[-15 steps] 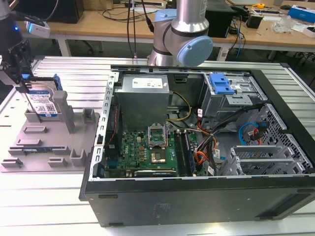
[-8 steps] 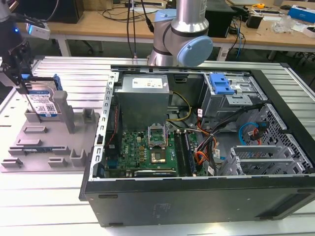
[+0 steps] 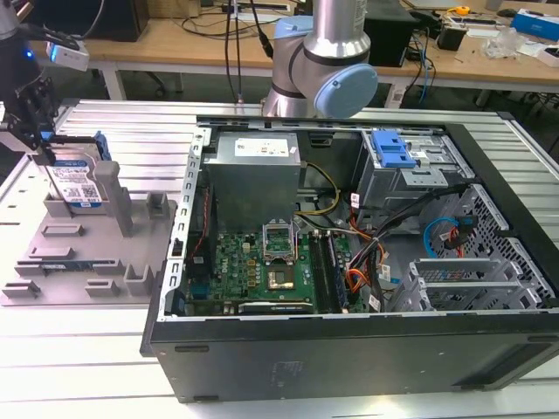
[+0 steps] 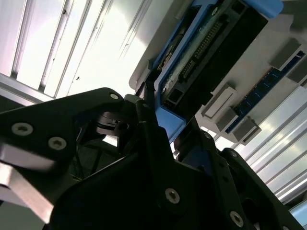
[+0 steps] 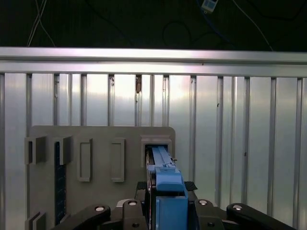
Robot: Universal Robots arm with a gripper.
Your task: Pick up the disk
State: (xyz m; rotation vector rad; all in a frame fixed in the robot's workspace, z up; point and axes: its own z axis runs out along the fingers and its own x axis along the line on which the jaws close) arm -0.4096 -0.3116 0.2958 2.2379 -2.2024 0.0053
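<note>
Grasp step, by the look of it: hand (image 3: 44, 150) sits on the top edge of the disk (image 3: 77, 185), which stands upright in a slot of the grey tray (image 3: 83, 262), at the exterior view's left, beside the open PC case (image 3: 349, 358). Hand is narrow, fingers (image 4: 145, 120) pinching the disk's blue rail on both sides. Disk not yet out of the slot. I'd say any lift needs a straight pull along the slot, w/o tilt.

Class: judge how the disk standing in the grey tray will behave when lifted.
The disk looks like a rigid metal slab, so it is probably stiff and heavy for its size. Standing on edge in the tray, it may tip if nudged.
</note>
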